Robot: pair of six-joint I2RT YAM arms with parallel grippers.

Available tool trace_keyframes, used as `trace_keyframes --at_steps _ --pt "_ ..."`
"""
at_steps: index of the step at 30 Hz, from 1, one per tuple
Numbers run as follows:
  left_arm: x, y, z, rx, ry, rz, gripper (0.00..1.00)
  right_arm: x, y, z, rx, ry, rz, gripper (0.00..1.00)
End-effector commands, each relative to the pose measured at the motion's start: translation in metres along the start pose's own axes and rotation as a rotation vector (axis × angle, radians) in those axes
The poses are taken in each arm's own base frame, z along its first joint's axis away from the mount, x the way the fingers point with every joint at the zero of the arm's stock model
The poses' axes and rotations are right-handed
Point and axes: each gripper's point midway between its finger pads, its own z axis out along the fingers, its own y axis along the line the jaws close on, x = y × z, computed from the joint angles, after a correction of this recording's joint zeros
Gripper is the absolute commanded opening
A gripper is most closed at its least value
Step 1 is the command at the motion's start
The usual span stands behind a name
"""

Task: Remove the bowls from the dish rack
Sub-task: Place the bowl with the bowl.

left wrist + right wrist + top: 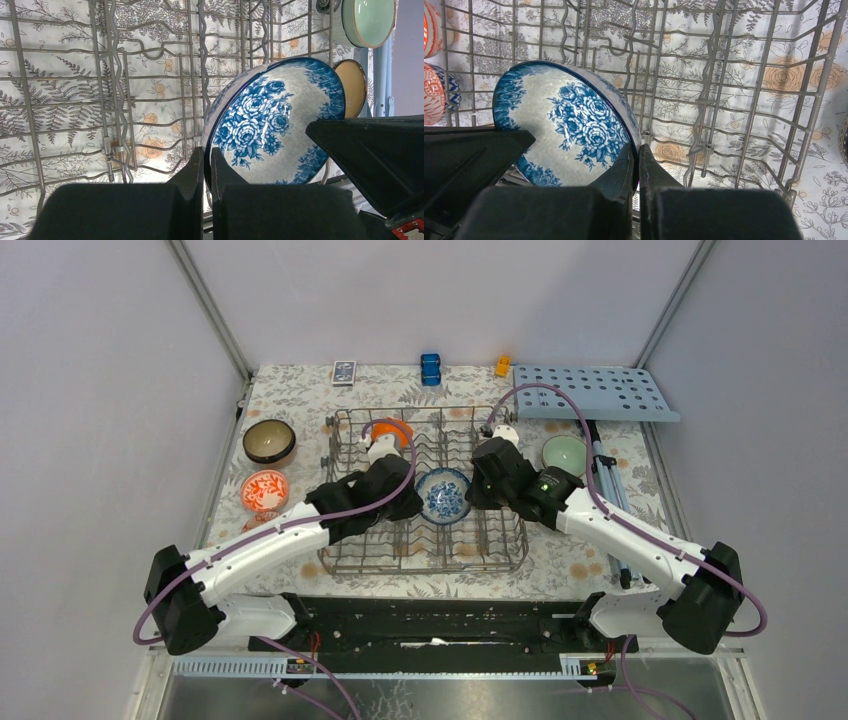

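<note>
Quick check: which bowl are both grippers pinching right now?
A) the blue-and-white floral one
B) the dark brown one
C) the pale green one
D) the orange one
A: each wrist view shows the left gripper and right gripper shut on the rim of the blue-and-white floral bowl, which is held above the dish rack.

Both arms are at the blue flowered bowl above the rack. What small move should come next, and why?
Probably open the right gripper and keep the bowl in the left. The left fingers and the right fingers are shut on opposite sides of its rim, and it is held above the rack, so the right can let go while the left keeps hold.
</note>
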Motion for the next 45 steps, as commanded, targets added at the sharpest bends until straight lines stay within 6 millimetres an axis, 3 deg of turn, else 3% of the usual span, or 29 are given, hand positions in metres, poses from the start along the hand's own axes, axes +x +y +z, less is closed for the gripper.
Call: trace_keyframes --at_steps 1,2,5,6,10,14,17,24,33,42,45 --pt "-0.010 -0.009 -0.008 0.032 -0.029 0.027 0.00 -0.027 0.028 -0.015 -0.118 -0.072 0.040 0.02" --pt "-0.012 -0.009 -0.009 0.032 -0.038 0.024 0.00 -0.027 0.030 -0.016 -0.131 -0.068 0.034 0.12" --pt "-0.019 -0.004 -0.013 0.018 -0.071 0.028 0.00 -0.030 0.037 -0.025 -0.167 -0.062 0.022 0.55" --pt "-0.023 0.000 -0.014 0.004 -0.084 0.027 0.00 -0.032 0.039 -0.028 -0.173 -0.060 0.018 0.64" --pt "-0.050 0.016 -0.024 -0.040 -0.135 0.000 0.00 -0.046 0.041 -0.049 -0.183 -0.092 -0.007 0.82" --pt "-0.091 0.047 -0.049 -0.106 -0.223 -0.071 0.00 -0.056 0.039 -0.070 -0.205 -0.149 -0.017 0.84" --pt "-0.118 0.088 -0.068 -0.197 -0.300 -0.152 0.00 -0.052 0.038 -0.075 -0.244 -0.171 -0.017 0.84" --pt "-0.150 0.189 -0.116 -0.412 -0.432 -0.367 0.00 -0.021 0.032 -0.061 -0.308 -0.143 -0.007 0.83" --pt "-0.132 0.251 -0.133 -0.586 -0.601 -0.673 0.00 0.019 0.031 -0.043 -0.373 -0.038 0.023 0.81" --pt "-0.116 0.282 -0.144 -0.716 -0.723 -0.880 0.00 0.027 0.023 -0.050 -0.357 -0.019 0.010 0.80" --pt "-0.099 0.292 -0.141 -0.778 -0.707 -0.938 0.00 0.025 0.017 -0.055 -0.338 -0.037 0.007 0.80"
